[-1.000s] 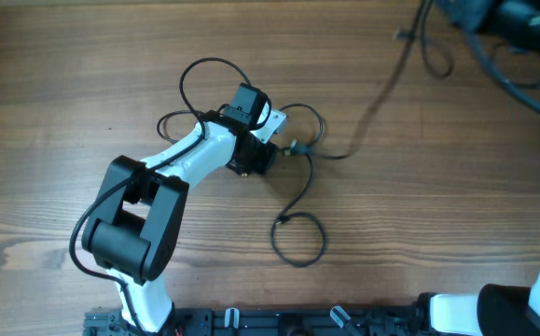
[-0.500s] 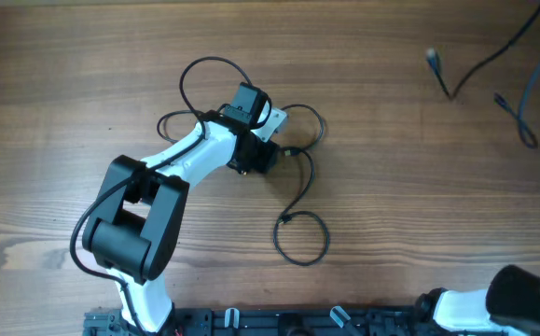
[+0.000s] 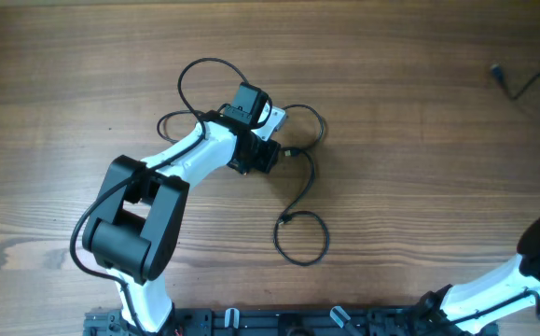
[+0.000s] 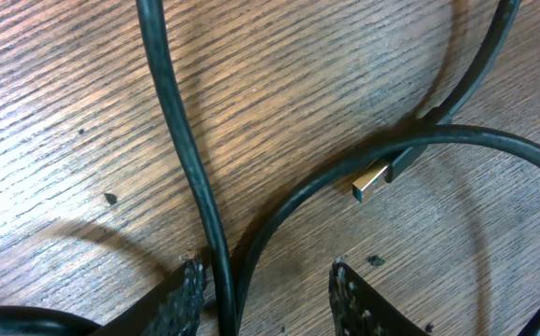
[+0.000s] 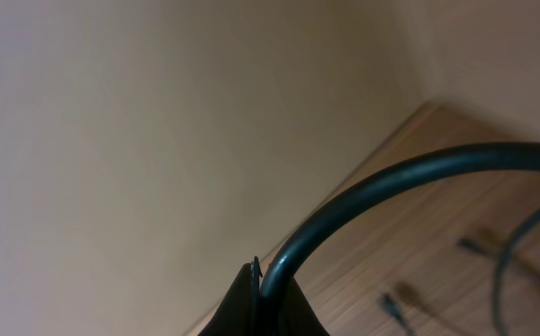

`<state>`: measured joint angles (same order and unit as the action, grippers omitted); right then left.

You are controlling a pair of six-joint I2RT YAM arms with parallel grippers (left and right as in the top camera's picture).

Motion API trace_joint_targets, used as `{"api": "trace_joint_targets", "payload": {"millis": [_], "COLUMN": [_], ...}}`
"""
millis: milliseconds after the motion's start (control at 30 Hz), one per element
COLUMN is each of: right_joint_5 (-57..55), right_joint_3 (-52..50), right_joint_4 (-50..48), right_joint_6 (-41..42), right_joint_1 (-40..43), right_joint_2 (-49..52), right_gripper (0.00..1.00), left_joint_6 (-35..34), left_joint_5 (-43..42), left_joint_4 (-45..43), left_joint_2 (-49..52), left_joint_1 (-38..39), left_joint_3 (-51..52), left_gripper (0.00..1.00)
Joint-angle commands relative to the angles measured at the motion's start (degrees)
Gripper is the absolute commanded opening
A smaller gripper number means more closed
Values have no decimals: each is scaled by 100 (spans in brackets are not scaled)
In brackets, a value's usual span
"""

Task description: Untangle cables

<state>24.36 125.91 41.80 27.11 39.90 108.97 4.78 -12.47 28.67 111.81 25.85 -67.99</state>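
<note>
Your left gripper (image 4: 266, 280) stands released. Two cables (image 4: 181, 140) run straight out from between its jaws, hugging the left-hand jaw, and a plug (image 4: 381, 177) ahead aims its tip back at them. Your right gripper (image 5: 256, 280) clenches another cable (image 5: 391, 177), which arcs rightward.

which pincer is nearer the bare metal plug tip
Left. The left pincer is down by the plug, which lies just ahead of it. The right pincer is far off at the right side of the table, shut on another cable.

cables (image 4: 170, 103) — thin, black, loosely looped flat on table (image 3: 419, 187) | gold plug tip (image 4: 370, 183) bare | separate strand (image 3: 499, 73) — far right edge
</note>
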Motion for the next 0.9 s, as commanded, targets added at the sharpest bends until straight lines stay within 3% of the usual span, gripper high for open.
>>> {"api": "trace_joint_targets", "payload": {"millis": [0,100,300,333,400,467,533,767,867], "right_joint_5": [-1207,-1978,-1768,-1764,-1768,-1764,-1600,-448,2], "right_joint_3": [212,195,195,195,195,195,208,345,352], "right_joint_4": [221,616,935,990,1086,1172,1176,1556,1838], "right_joint_6": [-651,-1060,-741,-743,-745,-739,-741,-905,-911], "right_joint_1": [160,74,-17,-46,-105,-133,-146,-149,-149], "right_joint_2": [50,382,1209,1322,1486,1534,1508,1257,1060], "right_gripper": [5,5,6,12,38,78,99,100,100], "left_joint_6": [-144,-229,-273,-273,-273,-273,-273,-275,-275], "left_joint_5": [166,166,166,166,166,166,166,164,166], "left_joint_4": [50,-24,-122,-122,-127,-125,-125,63,505], "left_joint_2": [339,339,339,339,339,339,339,240,26], "left_joint_1": [-13,-13,-13,-13,-13,-13,-13,-24,-24], "left_joint_3": [140,140,140,140,140,140,140,-4,-407], "left_gripper": [48,49,50,50,51,52,53,48,56]}}
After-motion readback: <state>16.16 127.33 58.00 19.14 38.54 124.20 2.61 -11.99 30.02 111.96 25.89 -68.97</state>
